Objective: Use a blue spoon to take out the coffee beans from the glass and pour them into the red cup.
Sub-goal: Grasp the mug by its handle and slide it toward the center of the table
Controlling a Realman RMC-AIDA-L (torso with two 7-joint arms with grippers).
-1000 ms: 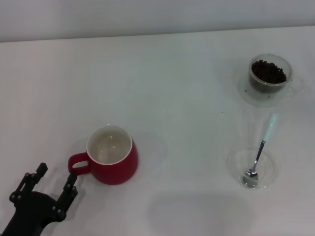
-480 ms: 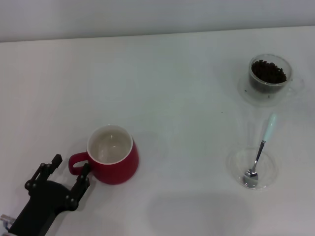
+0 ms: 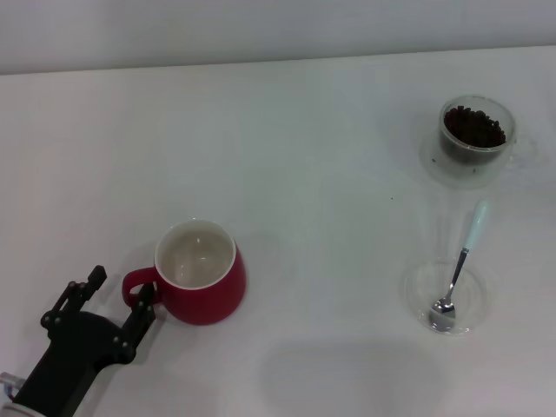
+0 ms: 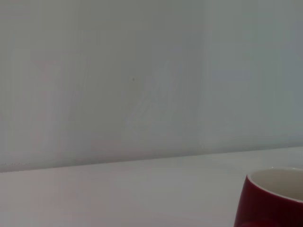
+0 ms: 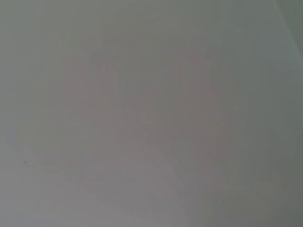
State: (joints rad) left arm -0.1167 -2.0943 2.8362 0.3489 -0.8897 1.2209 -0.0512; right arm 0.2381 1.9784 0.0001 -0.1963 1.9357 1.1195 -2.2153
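Head view first: my left hand (image 3: 111, 304) sits with fingers apart, straddling the loop handle of the glossy red cup (image 3: 201, 274). I judge a skewed closure could shove or tip that rounded ceramic. Well apart, far across the bench (image 3: 313, 156), the blue spoon (image 3: 459, 265) rests in a shallow clear dish (image 3: 446, 298); beyond it the glass (image 3: 474, 135) holds dark coffee beans (image 3: 473, 126). Left wrist: only the cup's rim and red wall. Right wrist: blank; right hand unseen.
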